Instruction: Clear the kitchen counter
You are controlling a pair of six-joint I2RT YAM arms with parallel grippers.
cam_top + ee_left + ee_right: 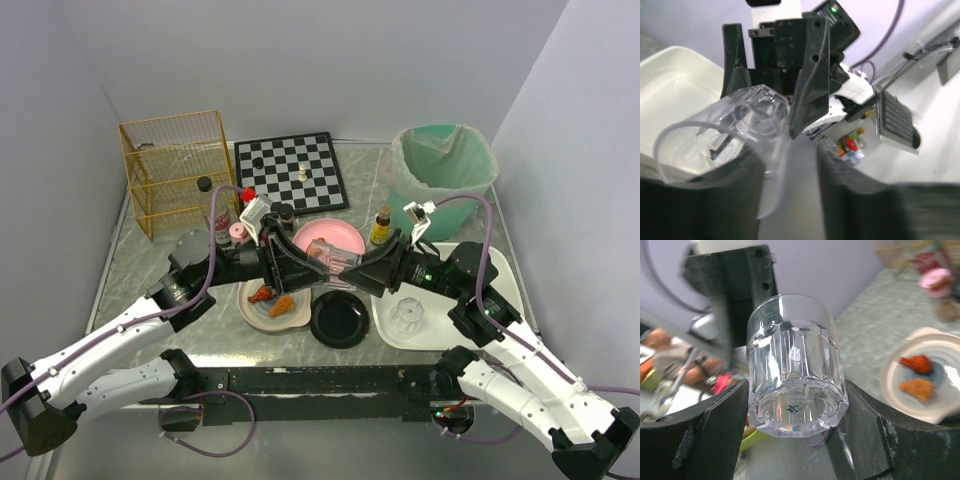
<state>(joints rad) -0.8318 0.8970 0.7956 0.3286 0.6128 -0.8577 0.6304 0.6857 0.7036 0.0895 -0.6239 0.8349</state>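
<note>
Top external view: the kitchen counter [125, 265] spans the whole floor of the frame and is crowded through its middle, with a wire basket [175, 170] at the far-left corner. The left gripper [312, 262] reaches to the centre above a pink bowl [330, 235]. There it meets the right gripper [358, 268] nose to nose, with a clear glass tumbler [335, 258] on its side between them, off the surface. Left wrist view: the left fingers [705, 200] are parted and the tumbler's thin wall sits loose in the gap, not pinched. Right wrist view: the right fingers [700, 435] bear on both sides of the tumbler's base and appear to grip it. Judgement: the step in hand is an arm-to-arm handover of the tumbler, left to right. Next, the left arm should draw straight back off the rim without dragging it. The right arm can then carry the tumbler to the white tray [505, 285] at the right edge and set it beside the second glass [408, 315]. The plate of fried pieces [272, 305] and the black dish [340, 320] are not yet cleared.
</note>
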